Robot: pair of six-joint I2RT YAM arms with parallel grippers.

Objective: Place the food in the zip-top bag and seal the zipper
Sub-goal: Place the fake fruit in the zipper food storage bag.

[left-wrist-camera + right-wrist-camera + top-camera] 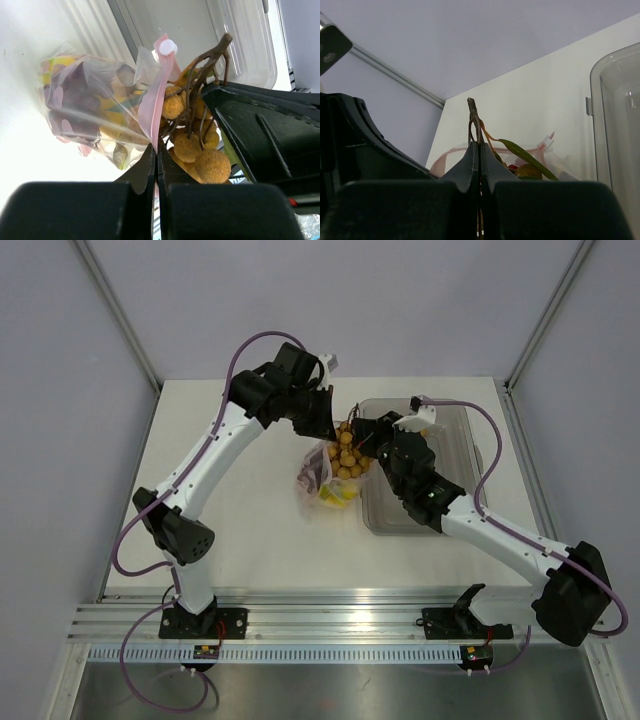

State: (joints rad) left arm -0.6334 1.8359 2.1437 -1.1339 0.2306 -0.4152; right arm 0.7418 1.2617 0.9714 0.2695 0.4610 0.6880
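The clear dotted zip-top bag (316, 476) hangs just above the table, with dark grapes (75, 92) and yellow bananas (336, 495) inside it. My left gripper (157, 150) is shut on the bag's pink zipper (152, 107), below the white slider (167, 47). A cluster of tan-orange round fruits (347, 455) hangs at the bag's mouth, mostly outside it. My right gripper (479, 145) is shut on the cluster's brown stem (473, 112). In the left wrist view the fruits (210, 165) sit right beside the zipper, against the right gripper's black body.
A rigid clear tray (470, 440) stands to the right of the bag, under the right arm. Both wrists meet closely over the bag near the table's middle back. Grey walls enclose the table on the left, right and far sides.
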